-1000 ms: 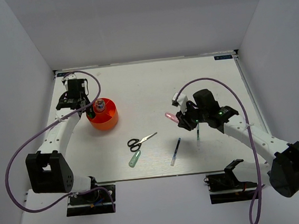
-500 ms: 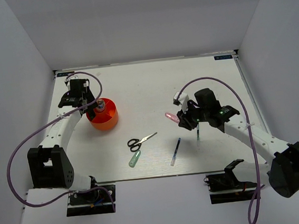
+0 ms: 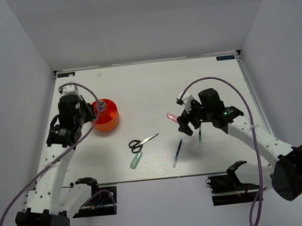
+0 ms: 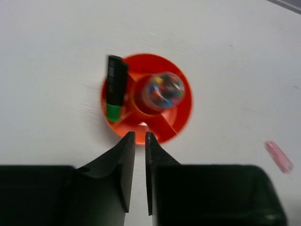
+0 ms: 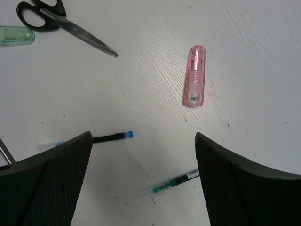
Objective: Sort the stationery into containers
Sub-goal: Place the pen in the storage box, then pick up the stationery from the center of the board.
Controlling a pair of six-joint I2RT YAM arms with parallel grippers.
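An orange-red cup (image 4: 174, 120) with inner dividers stands at the table's left (image 3: 109, 122). A green-black marker (image 4: 114, 87) leans in one compartment, and a clear-capped item (image 4: 162, 89) sits at its centre. My left gripper (image 4: 139, 136) hovers just short of the cup's near rim, its jaws almost together with nothing between them; in the top view the left gripper (image 3: 89, 118) is left of the cup. My right gripper (image 5: 142, 139) stands wide open above the table. A pink marker (image 5: 194, 82) lies beyond it, a blue pen (image 5: 110, 137) and a green pen (image 5: 174, 183) below it.
Black-handled scissors (image 3: 142, 142) and a pale green tube (image 3: 136, 160) lie near the table's middle front. The blue pen (image 3: 177, 153) lies right of them, and the green pen (image 3: 199, 135) under the right arm. White walls enclose the table on three sides.
The left arm has risen beside the cup. The right gripper's jaws have spread wide, and the pink marker lies free on the table.
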